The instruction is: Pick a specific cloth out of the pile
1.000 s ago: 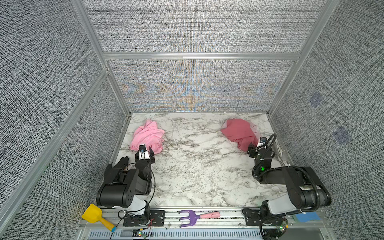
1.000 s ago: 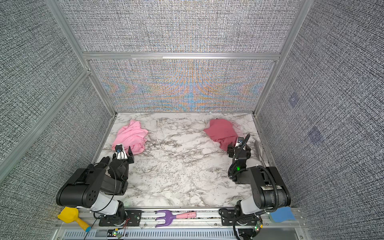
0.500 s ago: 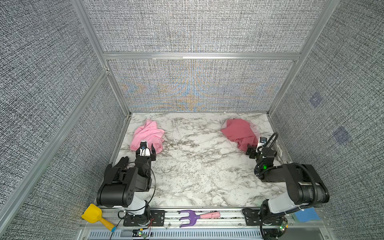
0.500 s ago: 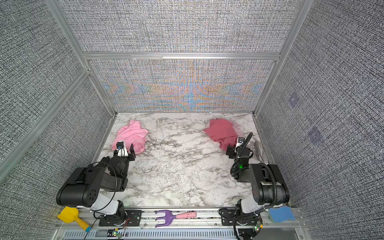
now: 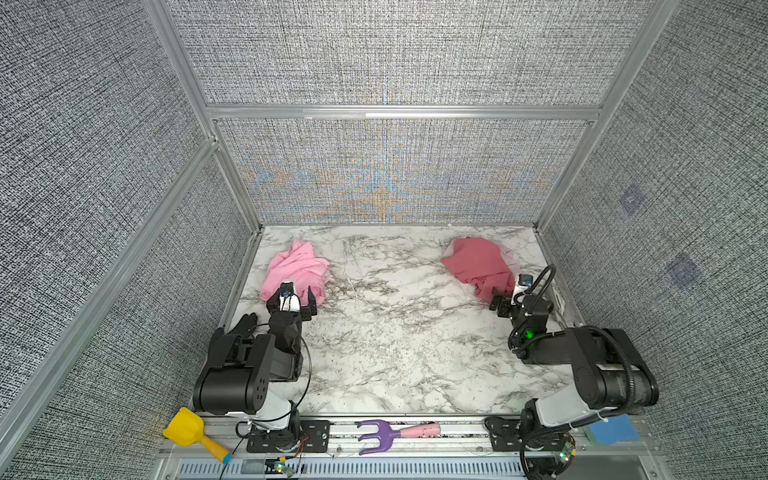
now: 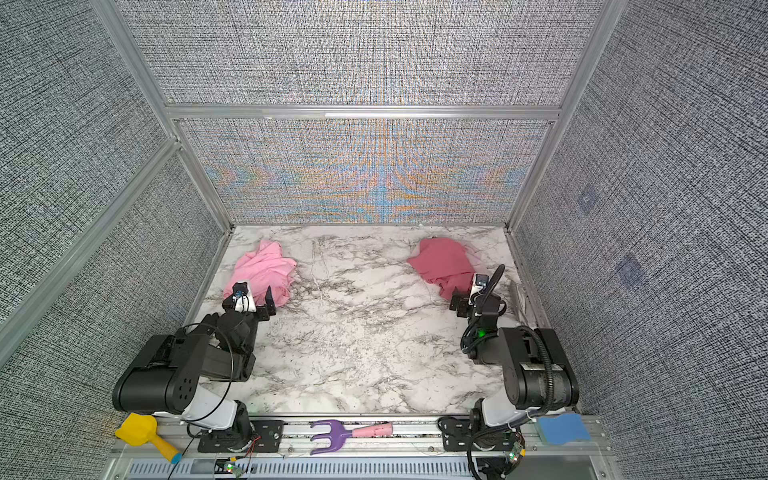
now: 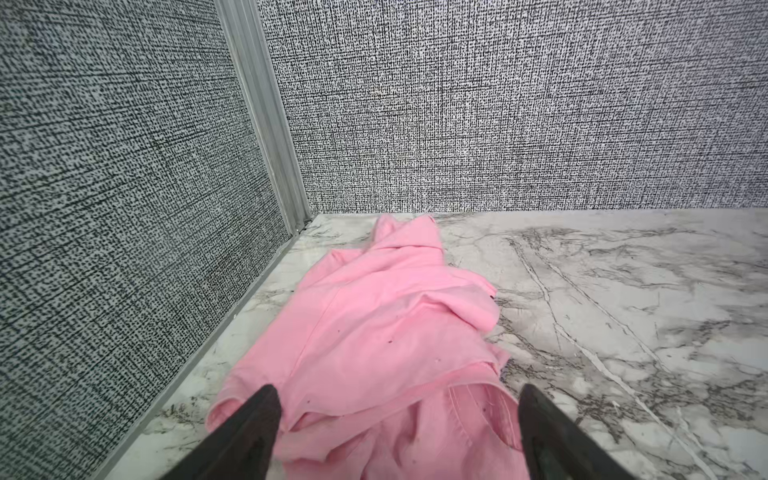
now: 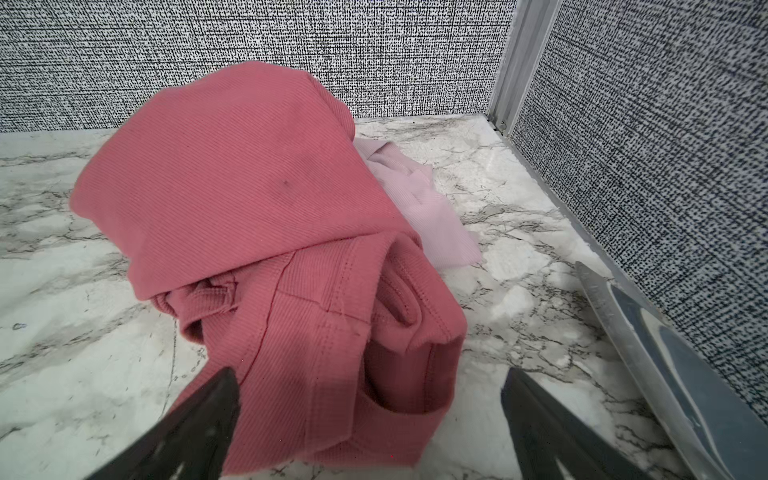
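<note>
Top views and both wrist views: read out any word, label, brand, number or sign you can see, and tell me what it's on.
No text can be read in any view.
Pale sticker on the right arm's joint: too small to read.
Pink cloth and rose-red cloth: no print or tag shows.

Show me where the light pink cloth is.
In both top views the light pink cloth lies far left on the table, just beyond the left claw.
</note>
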You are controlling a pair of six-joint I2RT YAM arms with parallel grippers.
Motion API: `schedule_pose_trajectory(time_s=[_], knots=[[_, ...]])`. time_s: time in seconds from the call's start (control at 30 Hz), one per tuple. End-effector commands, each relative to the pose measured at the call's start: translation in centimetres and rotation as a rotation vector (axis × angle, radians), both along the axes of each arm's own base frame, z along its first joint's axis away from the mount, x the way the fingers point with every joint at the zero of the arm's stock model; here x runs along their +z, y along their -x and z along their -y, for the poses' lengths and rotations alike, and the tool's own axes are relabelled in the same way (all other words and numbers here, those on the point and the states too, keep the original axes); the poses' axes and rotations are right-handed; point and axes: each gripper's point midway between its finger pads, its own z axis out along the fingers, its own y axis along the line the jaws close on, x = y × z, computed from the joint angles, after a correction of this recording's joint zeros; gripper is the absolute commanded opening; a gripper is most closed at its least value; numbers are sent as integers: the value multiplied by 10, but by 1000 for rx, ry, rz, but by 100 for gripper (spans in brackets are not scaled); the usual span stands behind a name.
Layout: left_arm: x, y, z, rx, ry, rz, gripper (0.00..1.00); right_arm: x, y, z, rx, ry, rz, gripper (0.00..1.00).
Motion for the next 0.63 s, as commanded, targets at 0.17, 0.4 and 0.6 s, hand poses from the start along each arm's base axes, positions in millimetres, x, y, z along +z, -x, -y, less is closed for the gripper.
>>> schedule_pose_trajectory(time_s=[0.17,0.4,0.6], knots=[[2,-1,1,-9,-4,5,99,5,-2,-1,1,-5,23,100],[2,-1,1,-10,-4,7,99,6,-2,-1,2,-4,24,99],[0,-4,2,-12,-3,-6,99,6,-2,-1,1,-4,24,100]])
